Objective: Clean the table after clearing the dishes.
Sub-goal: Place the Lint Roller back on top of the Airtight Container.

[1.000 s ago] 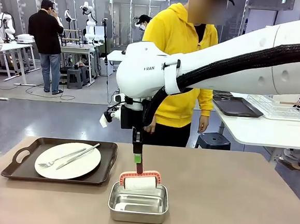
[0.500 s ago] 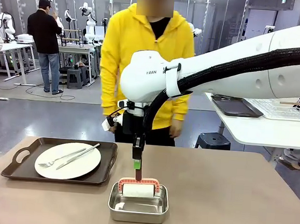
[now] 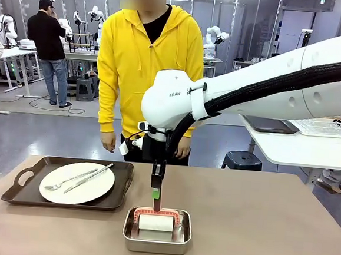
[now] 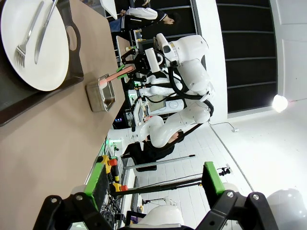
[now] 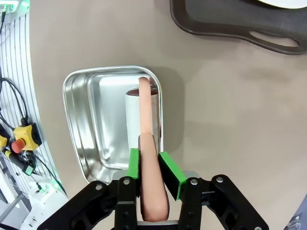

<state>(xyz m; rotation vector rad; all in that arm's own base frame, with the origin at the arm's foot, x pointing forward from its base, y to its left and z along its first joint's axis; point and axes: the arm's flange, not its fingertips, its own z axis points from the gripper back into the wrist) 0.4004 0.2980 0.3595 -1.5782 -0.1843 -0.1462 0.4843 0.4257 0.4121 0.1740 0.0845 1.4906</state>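
Right arm [image 3: 324, 51], entering from the frame's right: glossy white rounded shells, a black corrugated cable sleeve [image 3: 280, 83] strapped along it, grey lettering on the end joint. Right gripper [image 5: 148, 155], lower centre: black links, silver screws, green pads [image 5: 171, 175]. Person [image 3: 146, 60], upper centre: yellow hoodie over a black top.

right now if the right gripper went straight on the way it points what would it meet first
Pointing down, the right gripper is shut on the roller, which would press into the steel pan first. Its fingers seem above the pan's rim; depth unclear.
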